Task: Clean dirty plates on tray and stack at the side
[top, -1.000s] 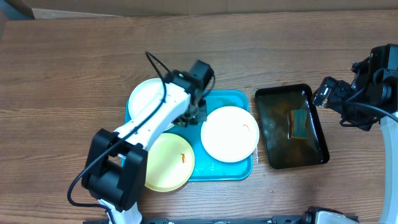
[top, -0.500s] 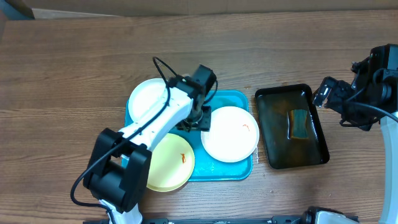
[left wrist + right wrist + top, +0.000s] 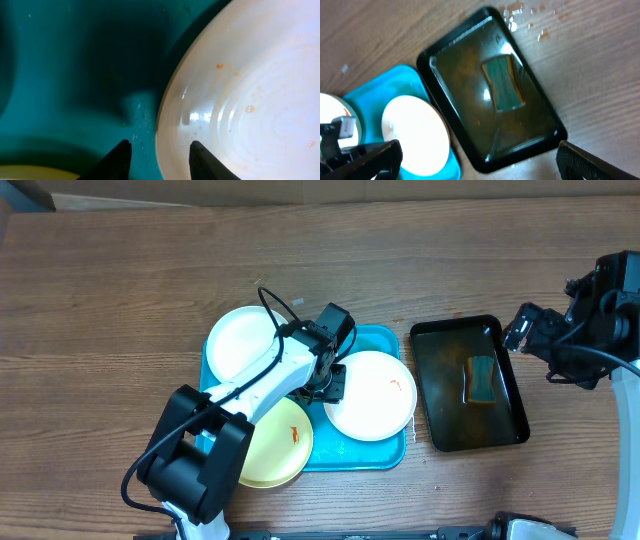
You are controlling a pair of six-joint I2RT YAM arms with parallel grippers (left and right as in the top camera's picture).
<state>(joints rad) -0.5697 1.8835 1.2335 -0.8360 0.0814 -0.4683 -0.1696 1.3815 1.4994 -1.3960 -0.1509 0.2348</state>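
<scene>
Overhead view: on a brown wooden table (image 3: pixel 120 300) lies a turquoise rectangular plastic tray (image 3: pixel 385 340) bearing three plates. A left white round plastic plate (image 3: pixel 240 340) overhangs the tray's far-left corner, a pale yellow round plastic plate (image 3: pixel 275 450) overhangs its near-left edge, and a right white round plastic plate (image 3: pixel 372 402) covers its right half. Orange smears mark the yellow plate and the right white plate. The left gripper (image 3: pixel 332 383) hangs over the tray's middle, at the left rim of the right white plate. Just to the right lies a black rectangular tray of water (image 3: pixel 430 395) with a green sponge (image 3: pixel 482 378) submerged in it.

Left wrist view: shows what the arm hides from above. The two dark fingertips (image 3: pixel 120 159) stand apart, one over bare tray and one over the plate, with the plate's rim between them and a gap on either side. Small orange specks dot the plate.

Right wrist view: the right gripper (image 3: pixel 480 150) is spread wide, holding nothing, near the right rim of the black tray. Water droplets on the wood beyond the tray show only here.
</scene>
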